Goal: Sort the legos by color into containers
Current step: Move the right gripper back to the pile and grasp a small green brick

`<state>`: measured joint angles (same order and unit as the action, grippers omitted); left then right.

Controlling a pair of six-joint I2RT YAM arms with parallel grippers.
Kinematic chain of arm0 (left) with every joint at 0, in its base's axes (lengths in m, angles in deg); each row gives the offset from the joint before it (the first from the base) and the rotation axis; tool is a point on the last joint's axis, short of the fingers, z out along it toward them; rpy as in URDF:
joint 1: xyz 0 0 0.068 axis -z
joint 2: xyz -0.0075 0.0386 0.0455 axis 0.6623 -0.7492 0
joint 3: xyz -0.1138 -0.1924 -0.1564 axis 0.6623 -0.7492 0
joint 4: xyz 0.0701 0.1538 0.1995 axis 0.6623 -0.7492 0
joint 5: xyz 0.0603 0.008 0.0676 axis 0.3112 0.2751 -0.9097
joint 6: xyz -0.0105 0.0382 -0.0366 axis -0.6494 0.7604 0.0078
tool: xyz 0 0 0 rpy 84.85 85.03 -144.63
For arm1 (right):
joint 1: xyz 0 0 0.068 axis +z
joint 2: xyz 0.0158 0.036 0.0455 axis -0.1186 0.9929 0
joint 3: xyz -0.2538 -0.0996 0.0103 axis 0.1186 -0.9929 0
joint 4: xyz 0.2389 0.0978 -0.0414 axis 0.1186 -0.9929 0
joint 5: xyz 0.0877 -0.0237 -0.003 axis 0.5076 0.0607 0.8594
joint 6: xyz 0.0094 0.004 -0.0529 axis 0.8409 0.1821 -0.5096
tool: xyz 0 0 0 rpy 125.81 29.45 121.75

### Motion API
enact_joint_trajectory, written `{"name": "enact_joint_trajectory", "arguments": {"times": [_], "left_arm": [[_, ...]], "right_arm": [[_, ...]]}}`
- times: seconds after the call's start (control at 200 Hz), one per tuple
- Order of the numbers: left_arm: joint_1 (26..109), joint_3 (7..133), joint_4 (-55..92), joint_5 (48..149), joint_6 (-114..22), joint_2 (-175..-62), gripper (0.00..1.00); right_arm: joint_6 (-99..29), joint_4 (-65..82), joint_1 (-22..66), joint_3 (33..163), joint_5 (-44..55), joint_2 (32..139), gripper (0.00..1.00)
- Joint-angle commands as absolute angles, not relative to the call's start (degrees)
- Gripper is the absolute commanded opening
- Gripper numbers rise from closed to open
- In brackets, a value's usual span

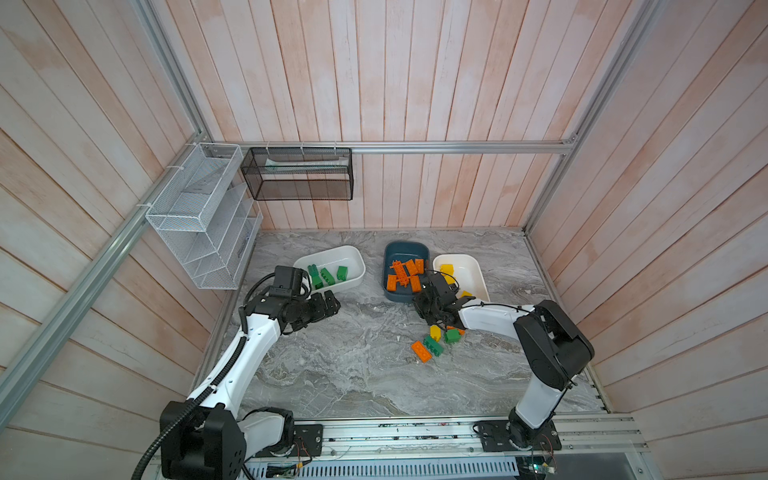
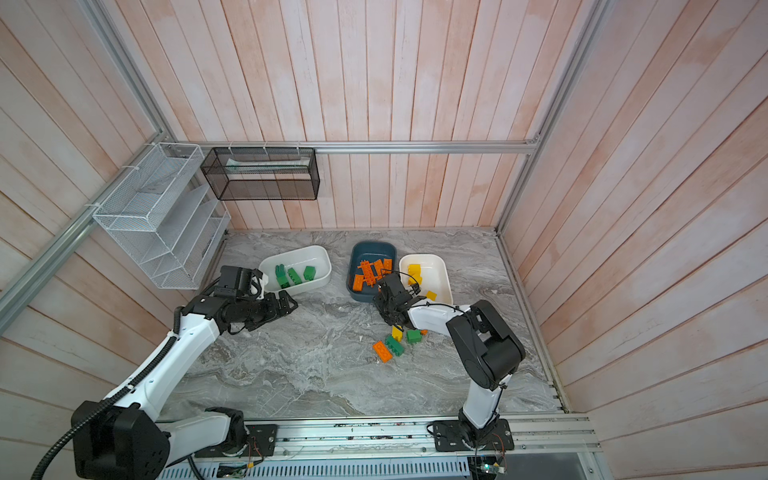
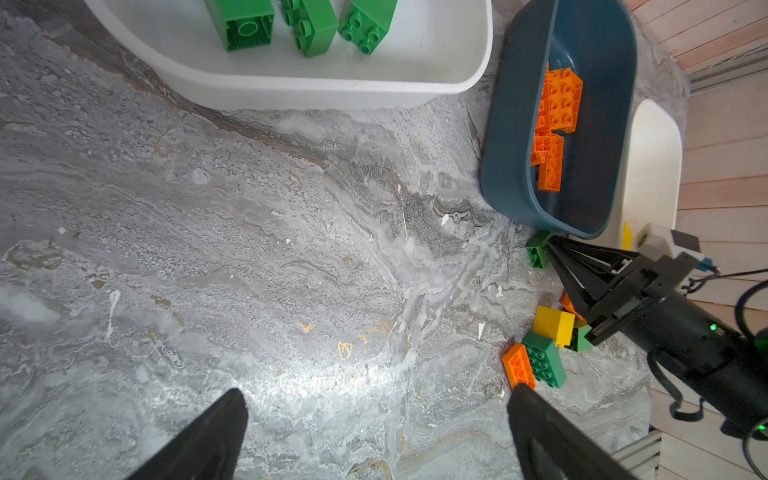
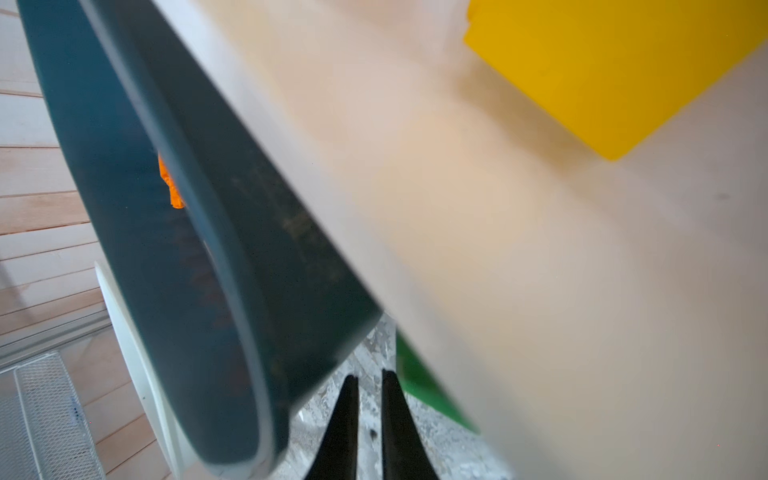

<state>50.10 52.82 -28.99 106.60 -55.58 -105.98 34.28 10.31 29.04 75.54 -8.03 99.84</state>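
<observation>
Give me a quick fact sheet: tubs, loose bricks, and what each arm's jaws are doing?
Left white tub: green bricks
Teal tub: orange bricks
Right white tub: yellow bricks
Loose on table: small mixed cluster of orange, green, yellow
Left jaws: wide open, empty, over bare table
Right jaws: shut, holding nothing, tips beside a green brick by the teal tub
</observation>
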Motion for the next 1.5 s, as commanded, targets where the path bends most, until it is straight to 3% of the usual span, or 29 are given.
{"name": "enact_joint_trajectory", "arguments": {"times": [0.0, 0.31, 0.64, 0.885, 1.18, 1.495], "left_arm": [[49.83, 51.92, -27.71, 107.38, -54.67, -105.45, 1.00], [49.79, 50.77, -27.42, 107.91, -54.94, -104.38, 1.00], [49.93, 50.91, -27.04, 108.26, -54.84, -104.89, 1.00], [50.09, 51.18, -26.46, 108.74, -54.83, -105.48, 1.00], [50.28, 50.34, -26.36, 108.86, -54.81, -105.15, 1.00], [50.37, 49.69, -26.66, 108.73, -54.98, -104.46, 1.00]], "right_arm": [[33.13, 12.64, 29.02, 75.65, -10.01, 101.24, 0.13], [32.45, 6.73, 28.90, 76.13, -11.54, 101.67, 0.13], [33.75, -4.56, 30.52, 72.95, -11.85, 93.18, 0.14], [23.17, -13.77, 29.68, 79.42, -15.04, 91.88, 0.19], [16.48, -9.46, 27.66, 78.57, -13.01, 94.08, 0.31], [11.84, -10.55, 24.29, 77.26, -16.06, 93.65, 0.34]]}}
